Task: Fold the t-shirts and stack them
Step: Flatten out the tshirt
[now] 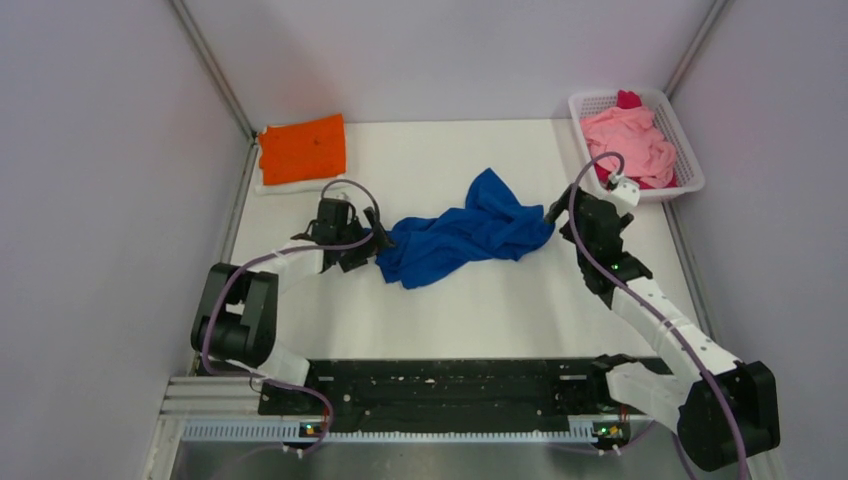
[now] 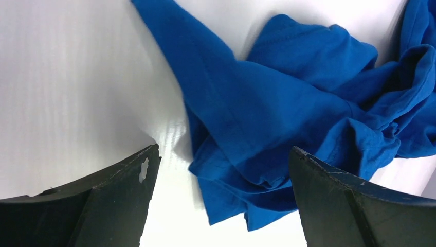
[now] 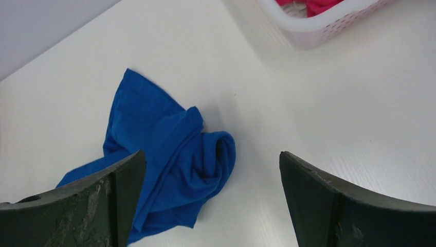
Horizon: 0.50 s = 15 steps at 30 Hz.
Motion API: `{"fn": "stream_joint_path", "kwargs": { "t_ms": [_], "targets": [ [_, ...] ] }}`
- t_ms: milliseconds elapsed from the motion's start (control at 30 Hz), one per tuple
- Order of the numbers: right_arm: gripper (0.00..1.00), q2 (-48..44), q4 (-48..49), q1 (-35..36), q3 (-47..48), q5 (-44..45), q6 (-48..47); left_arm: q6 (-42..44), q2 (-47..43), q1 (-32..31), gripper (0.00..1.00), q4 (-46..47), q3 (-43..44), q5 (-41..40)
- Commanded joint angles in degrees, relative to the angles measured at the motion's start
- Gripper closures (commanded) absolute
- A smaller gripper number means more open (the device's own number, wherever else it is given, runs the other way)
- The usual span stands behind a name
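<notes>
Crumpled between the wide-open, empty left claw [image 1: 378, 238] and right claw [image 1: 556, 212], the blue tee [image 1: 465, 232] is judged light and limp, best pinched at the hem just ahead of the left claw.

The left arm [image 1: 295, 258] and the right arm [image 1: 665, 320] are made of long white parts joined by fat, round black joints. A thin purple cable [image 1: 215, 300] loops along each arm. The fingers [image 2: 103, 206] at the tips are black and flat, with little white scratches.
</notes>
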Motion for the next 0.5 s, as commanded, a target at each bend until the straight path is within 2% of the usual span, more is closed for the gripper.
{"fn": "stream_joint_path", "kwargs": {
  "t_ms": [0, 167, 267, 300, 367, 433, 467],
  "targets": [
    [0.01, -2.4, 3.7, -0.1, -2.4, -9.8, 1.0, 0.0, 1.9, -1.9, 0.01, 1.3, 3.0, -2.7],
    [0.01, -0.5, 6.6, 0.0, -3.5, -19.2, -0.7, -0.1, 8.3, -1.8, 0.04, 3.7, 7.7, -6.1],
    [0.02, 2.1, 7.1, 0.0, -3.4, -20.0, -0.7, 0.2, 12.7, -1.8, 0.13, 2.7, 11.9, -7.2],
    [0.03, 3.2, 7.7, -0.1, -3.4, -20.7, -0.7, 0.3, 13.8, -1.8, 0.19, 2.7, 12.9, -6.5],
    [0.05, 5.6, 9.4, 0.0, -3.4, -22.7, -0.5, 0.6, 15.5, -1.8, 0.45, 3.3, 14.2, -4.4],
    [0.09, 9.2, 9.8, 0.6, -2.4, -23.4, -1.0, 1.2, 16.1, -1.8, 0.97, 3.2, 15.1, -3.5],
    [0.1, 10.7, 9.5, 1.0, -1.7, -23.0, -1.5, 1.5, 15.9, -1.8, 1.0, 2.8, 15.5, -4.0]
  ]
}}
